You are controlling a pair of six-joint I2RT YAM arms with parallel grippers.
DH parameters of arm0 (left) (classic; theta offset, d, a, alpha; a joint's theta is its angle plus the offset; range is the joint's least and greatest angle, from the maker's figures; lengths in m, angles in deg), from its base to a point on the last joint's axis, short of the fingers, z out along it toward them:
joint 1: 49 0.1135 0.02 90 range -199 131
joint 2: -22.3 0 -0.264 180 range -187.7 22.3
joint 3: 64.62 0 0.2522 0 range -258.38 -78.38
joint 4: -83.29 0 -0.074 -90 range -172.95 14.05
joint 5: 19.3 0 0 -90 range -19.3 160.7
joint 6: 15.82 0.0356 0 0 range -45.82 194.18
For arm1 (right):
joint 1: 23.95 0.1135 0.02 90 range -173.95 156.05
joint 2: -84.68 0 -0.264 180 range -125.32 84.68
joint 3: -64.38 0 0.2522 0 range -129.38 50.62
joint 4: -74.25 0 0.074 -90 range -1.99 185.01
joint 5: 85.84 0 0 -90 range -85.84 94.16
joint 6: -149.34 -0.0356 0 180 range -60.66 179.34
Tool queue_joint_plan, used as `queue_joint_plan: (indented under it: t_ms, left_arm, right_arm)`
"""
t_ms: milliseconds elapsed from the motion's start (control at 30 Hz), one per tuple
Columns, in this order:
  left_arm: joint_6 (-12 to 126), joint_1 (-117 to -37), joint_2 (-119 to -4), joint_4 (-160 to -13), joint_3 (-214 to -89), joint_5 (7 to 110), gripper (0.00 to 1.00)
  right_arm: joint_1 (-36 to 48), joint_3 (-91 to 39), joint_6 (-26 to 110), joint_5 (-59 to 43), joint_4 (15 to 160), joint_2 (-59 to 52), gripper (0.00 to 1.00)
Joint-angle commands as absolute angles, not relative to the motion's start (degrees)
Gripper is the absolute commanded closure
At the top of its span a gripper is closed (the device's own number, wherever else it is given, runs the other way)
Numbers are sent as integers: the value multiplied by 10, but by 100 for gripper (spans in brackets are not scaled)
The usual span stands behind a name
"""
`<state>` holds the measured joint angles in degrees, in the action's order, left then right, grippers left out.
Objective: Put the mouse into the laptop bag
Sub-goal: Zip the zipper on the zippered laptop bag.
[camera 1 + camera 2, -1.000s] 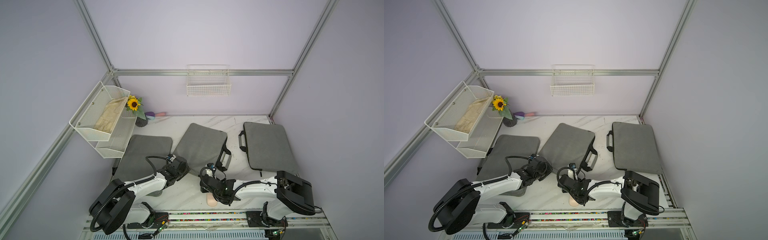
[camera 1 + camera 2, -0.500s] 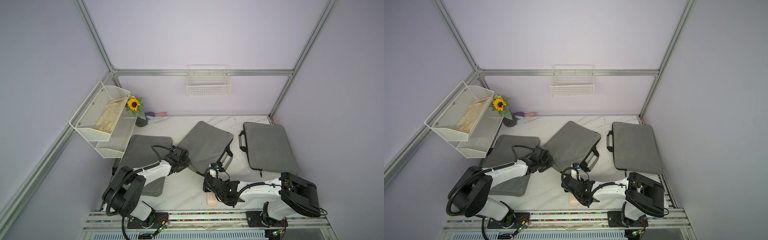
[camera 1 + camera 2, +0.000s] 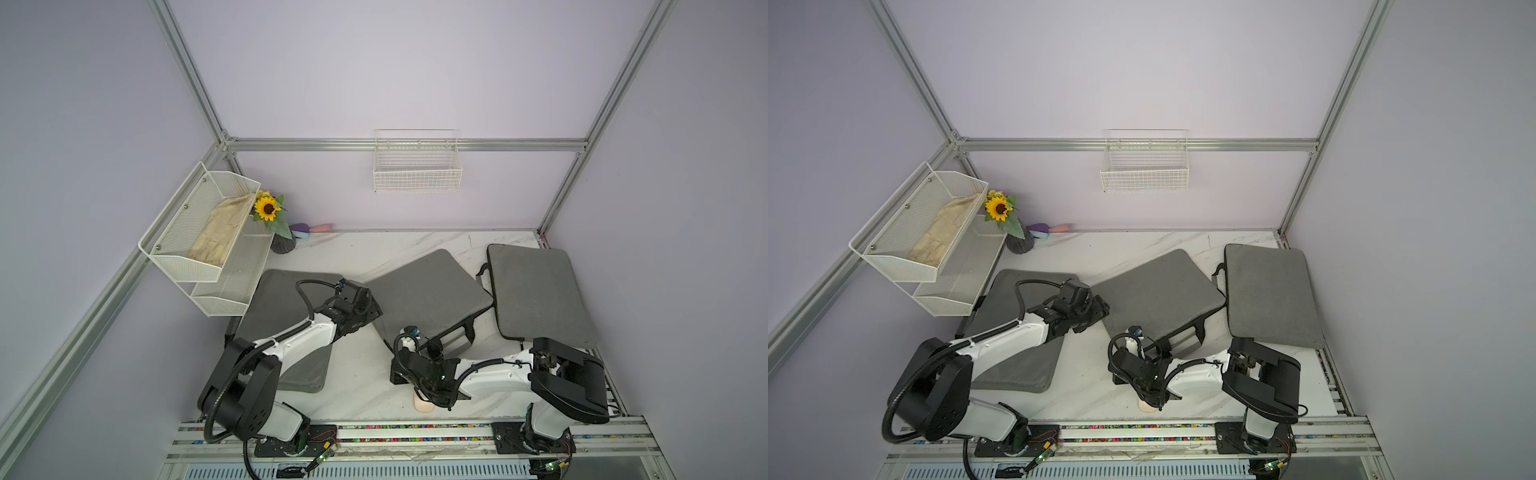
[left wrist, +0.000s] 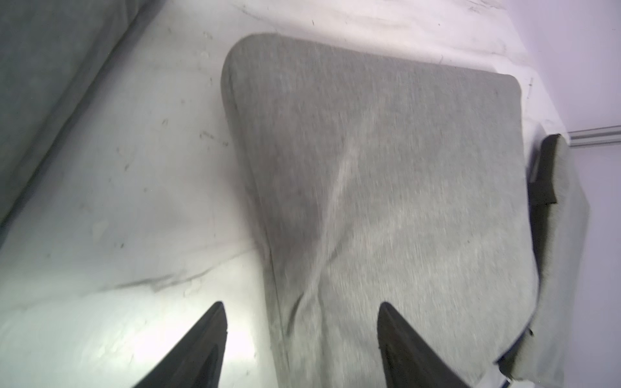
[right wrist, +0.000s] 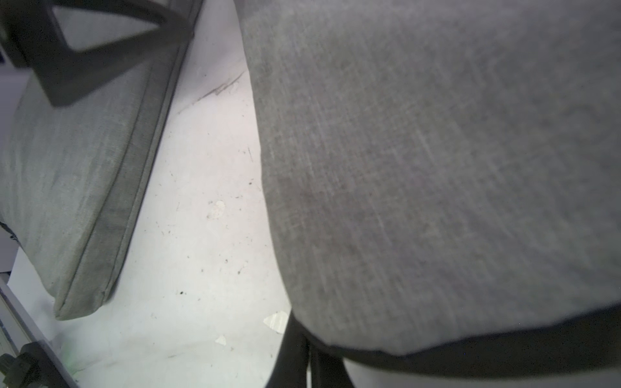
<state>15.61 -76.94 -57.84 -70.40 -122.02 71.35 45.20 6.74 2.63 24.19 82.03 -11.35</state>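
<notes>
A sunflower (image 3: 266, 208) stands beside a mesh shelf (image 3: 176, 226) holding what looks like cloth (image 3: 220, 237).

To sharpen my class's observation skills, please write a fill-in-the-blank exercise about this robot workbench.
The marble table holds ___ grey laptop bags. The jaws of the left gripper stand ___. The flower in the dark vase is a ___. The beige mouse lies partly beneath the ___ arm.
Answers: three; open; sunflower; right.

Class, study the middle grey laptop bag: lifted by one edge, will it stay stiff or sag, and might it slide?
The middle bag probably sags: a crease crosses its fabric in the left wrist view. Its padded, rounded edges suggest it is light. On the smooth marble table it may slide.
</notes>
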Motion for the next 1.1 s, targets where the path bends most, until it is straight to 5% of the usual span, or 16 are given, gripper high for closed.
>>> queue_joint_plan:
  t_ms: [0, 667, 733, 933, 1067]
  left_arm:
    - [117, -774, -536, -759, -1154, 656, 28]
    - [8, -826, -490, -861, -1061, 608, 23]
    - [1, -830, -506, -890, -1057, 601, 30]
    - [1, -832, -546, -868, -1081, 609, 77]
    - [21, -828, -546, -796, -1111, 659, 94]
  right_arm:
    - [454, 51, 33, 244, 806, -110, 100]
    - [452, 21, 76, 188, 757, -112, 100]
    - [452, 16, 80, 185, 758, -115, 100]
    - [452, 15, 78, 184, 761, -121, 100]
    - [451, 28, 62, 198, 784, -111, 100]
